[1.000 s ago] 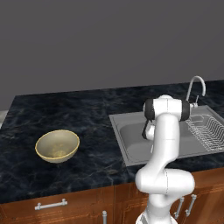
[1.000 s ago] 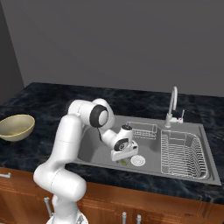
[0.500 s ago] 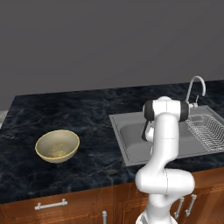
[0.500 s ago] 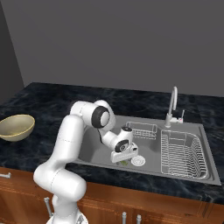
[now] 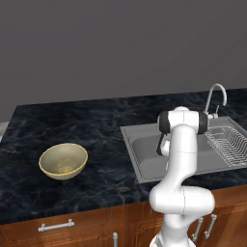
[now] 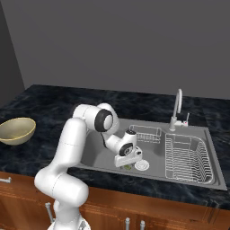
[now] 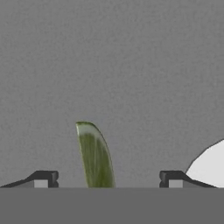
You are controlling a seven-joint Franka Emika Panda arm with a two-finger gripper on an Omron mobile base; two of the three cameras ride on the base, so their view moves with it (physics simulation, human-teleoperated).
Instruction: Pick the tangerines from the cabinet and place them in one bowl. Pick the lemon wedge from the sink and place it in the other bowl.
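Note:
The lemon wedge, a thin yellow-green sliver, lies on the grey floor of the sink. In the hand view it sits between my two dark fingertips, with a gap on each side. My gripper is open and touches nothing. From the right base view the gripper points down into the basin, just left of the drain, with the lemon wedge a small speck under it. The tan-yellow bowl stands on the dark counter to the left of the sink, also visible as the bowl at the left edge.
A wire dish rack fills the right part of the basin. A small wire basket hangs at the back wall. The curved faucet rises behind. The round drain lies right beside the gripper. Black marble counter surrounds the sink.
The hand has dipped slightly lower into the sink over the wedge. The bowl and the rest stand as before.

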